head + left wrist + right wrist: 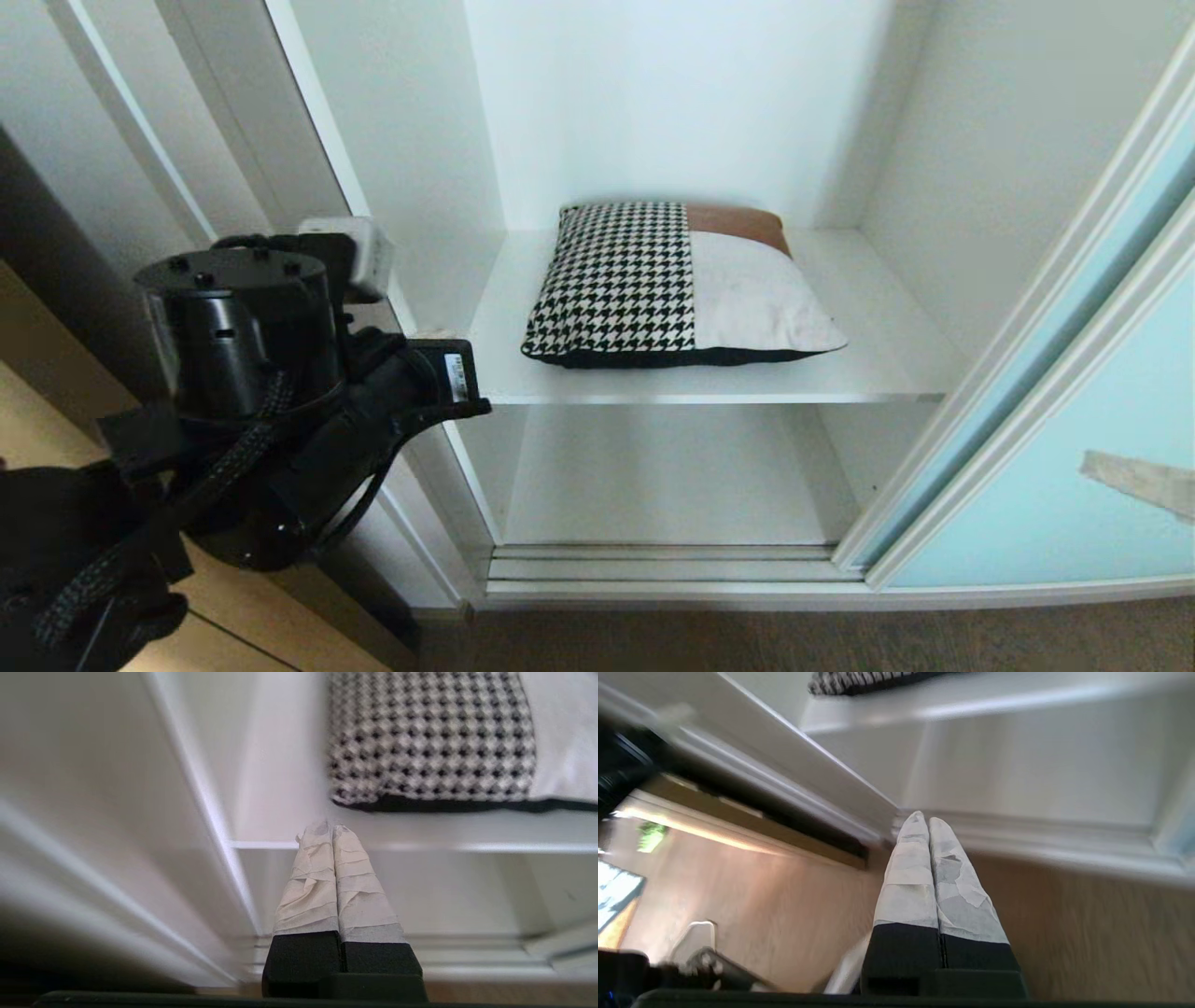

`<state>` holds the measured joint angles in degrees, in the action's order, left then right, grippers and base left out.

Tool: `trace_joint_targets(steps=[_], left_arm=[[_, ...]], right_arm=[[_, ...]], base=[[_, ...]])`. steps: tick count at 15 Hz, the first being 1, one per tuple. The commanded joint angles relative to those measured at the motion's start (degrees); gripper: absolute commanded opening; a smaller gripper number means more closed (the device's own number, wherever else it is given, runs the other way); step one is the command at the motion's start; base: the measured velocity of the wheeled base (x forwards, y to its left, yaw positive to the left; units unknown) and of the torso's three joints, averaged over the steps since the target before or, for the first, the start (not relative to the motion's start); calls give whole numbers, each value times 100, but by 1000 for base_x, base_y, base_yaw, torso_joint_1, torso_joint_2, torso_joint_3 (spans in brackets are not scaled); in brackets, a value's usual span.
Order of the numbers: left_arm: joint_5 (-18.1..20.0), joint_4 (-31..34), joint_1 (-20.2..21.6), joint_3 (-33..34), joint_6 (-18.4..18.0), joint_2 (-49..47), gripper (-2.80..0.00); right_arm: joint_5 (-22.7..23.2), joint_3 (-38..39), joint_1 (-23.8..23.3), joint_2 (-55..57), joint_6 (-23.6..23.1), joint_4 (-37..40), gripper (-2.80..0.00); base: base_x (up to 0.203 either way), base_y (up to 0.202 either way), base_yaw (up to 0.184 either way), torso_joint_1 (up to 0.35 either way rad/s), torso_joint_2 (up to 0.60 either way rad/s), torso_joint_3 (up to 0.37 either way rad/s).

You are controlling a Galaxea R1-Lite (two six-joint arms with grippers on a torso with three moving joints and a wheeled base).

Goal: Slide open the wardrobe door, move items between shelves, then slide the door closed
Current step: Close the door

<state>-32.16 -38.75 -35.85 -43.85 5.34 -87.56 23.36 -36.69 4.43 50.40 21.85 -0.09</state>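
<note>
The sliding wardrobe door (1074, 467), frosted pale blue-green glass in a white frame, stands slid to the right, leaving the shelves uncovered. A square cushion (681, 285), half houndstooth with a brown and a cream patch, lies flat on the upper shelf (887, 364). Under it is a bare lower shelf (672, 485). My left arm (261, 373) reaches in from the left. The left gripper (331, 828) is shut and empty, its taped fingers just before the shelf's front edge (467, 847), left of the cushion (430, 742). My right gripper (928, 820) is shut and empty, low over the floor by the bottom track (1064, 844).
The wardrobe's left side wall (392, 168) stands close beside my left arm. A strip of tape (1139, 481) sticks on the door glass. Wood-grain floor (794, 639) runs along the front. Some white and dark gear (700, 956) sits on the floor behind the right gripper.
</note>
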Motion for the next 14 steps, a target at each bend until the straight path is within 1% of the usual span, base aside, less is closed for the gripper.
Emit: trace_joint_targets(steps=[1,4,7,11,13,14], left_arm=[[-124,-22,-52,116,-44,390,-280],[-438,-26,-42,759,-181,961,-280],[-774,-6,51,1422,-234,1706,-280],[-888,10,826,2225,-509,2754,-280],[-895,86,1405,2600,-644,3371,-280],[-894,149,1597,2776,-696,3696,-280]], right_arm=[[-122,83,-15,-842,2,367,-280],[-334,229,-25,-1674,-5,785,-280],[-386,44,-29,-2273,7,1247,-280],[-393,51,-64,-2589,80,1283,-280],[-411,121,-88,-2835,83,1348,-280],[-559,133,-105,-2940,74,1401,-280]], base=[[0,0,0,0,0,0],[0,0,0,0,0,0],[0,0,0,0,0,0],[0,0,0,0,0,0],[0,0,0,0,0,0],[0,0,0,0,0,0]])
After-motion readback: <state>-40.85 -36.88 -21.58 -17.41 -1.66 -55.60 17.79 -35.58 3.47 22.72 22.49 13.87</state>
